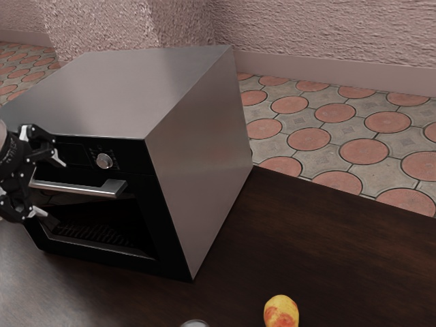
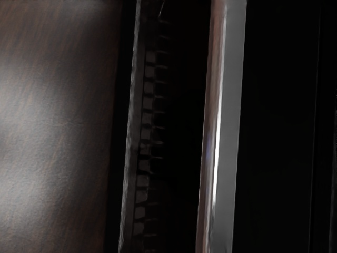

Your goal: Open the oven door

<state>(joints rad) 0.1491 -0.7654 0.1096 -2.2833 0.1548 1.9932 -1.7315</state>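
- Spreading its two fingers wide, the pincer (image 1: 56,192) waits at the exterior view's left, right by the oven's front. One finger is above the door's handle (image 1: 78,187) and the other below it, well apart, with the bar between them. I see no grip on it; whether either finger brushes the metal I cannot tell from here.
- The oven (image 1: 199,157) sits on the dark wooden bench (image 1: 340,238), toward the exterior view's left, brushed steel on top and side, black in front. Its door (image 1: 167,235) looks shut, lying flush with the front.
- Above the handle is a round silver knob (image 1: 104,161). Below, through the dark window (image 1: 133,225), I can make out a rack (image 1: 95,233).
- On the near part of the bench, to the right of the oven, lies a yellow and red fruit (image 1: 281,313). Left of it, the top of something round and shiny (image 1: 195,323) pokes in, too little of it to name.
- Beyond the bench are the patterned tiles (image 1: 334,143) and a rough pinkish wall (image 1: 327,27).
- In the wrist view the handle runs as a bright bar across the black door, with the rack's slats between it and a thin grey strip (image 2: 130,132). Past that strip, the bench's brown grain catches the light.
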